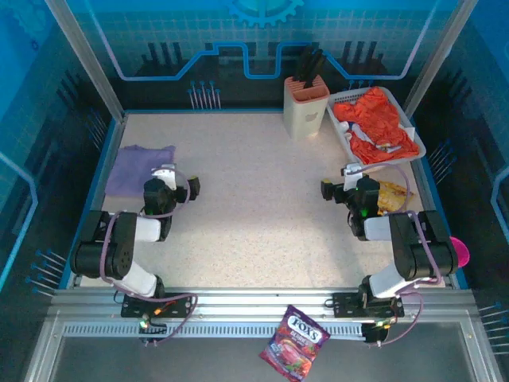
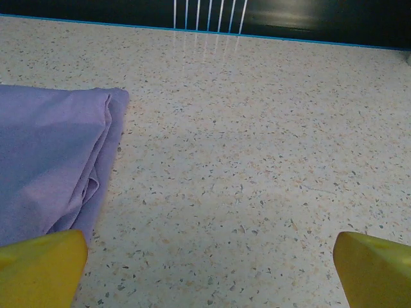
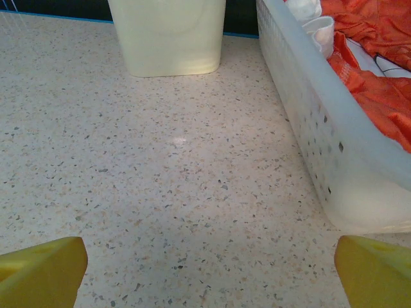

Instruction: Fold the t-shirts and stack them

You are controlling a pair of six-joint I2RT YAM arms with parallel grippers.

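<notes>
A pale lavender t-shirt lies folded flat at the table's left side. In the left wrist view the lavender t-shirt is just ahead and left of my left finger. The orange-red t-shirt sits crumpled in the white basket at the back right, and the right wrist view catches the orange-red t-shirt over the basket wall. My left gripper is open over bare table beside the lavender shirt. My right gripper is open and holds nothing, in front of the basket.
The white basket stands at the back right. A cream knife block is left of it. A yellow snack packet lies by the right arm. A purple candy bag rests on the front rail.
</notes>
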